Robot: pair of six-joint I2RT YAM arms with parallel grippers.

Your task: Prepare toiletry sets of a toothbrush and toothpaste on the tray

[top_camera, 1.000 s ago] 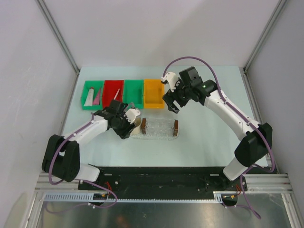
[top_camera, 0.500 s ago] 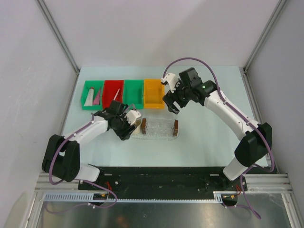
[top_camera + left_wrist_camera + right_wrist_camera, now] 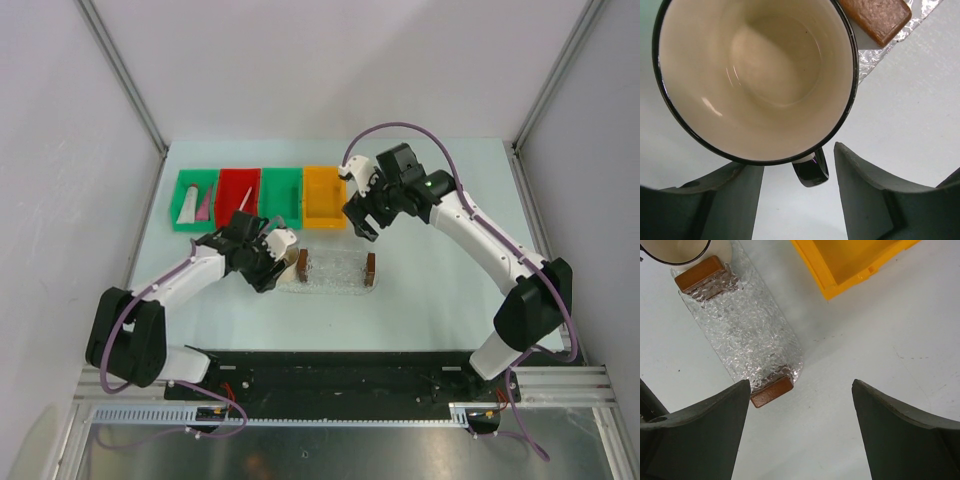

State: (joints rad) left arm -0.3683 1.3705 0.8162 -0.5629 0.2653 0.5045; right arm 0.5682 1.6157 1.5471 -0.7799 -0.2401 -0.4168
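The clear textured tray (image 3: 337,271) with a brown block at each short end lies at the table's middle and holds only a cup; it also shows in the right wrist view (image 3: 742,332). A slim white toothbrush (image 3: 245,198) lies in the red bin (image 3: 228,187). A pink toothpaste (image 3: 205,206) lies in the far-left green bin (image 3: 183,183) beside a pale tube. My left gripper (image 3: 272,250) (image 3: 795,167) is open at the tray's left end, its fingers either side of the cup's black handle (image 3: 811,171) without touching it. My right gripper (image 3: 358,226) (image 3: 800,390) is open and empty above the tray's right end.
A cream cup with a black rim (image 3: 757,75) stands against the tray's left block (image 3: 876,19). A second green bin (image 3: 280,196) and an orange bin (image 3: 325,196) (image 3: 850,262) stand in the row behind the tray.
My left gripper has shifted slightly away from the near edge, beside the cup. The right gripper has barely moved.
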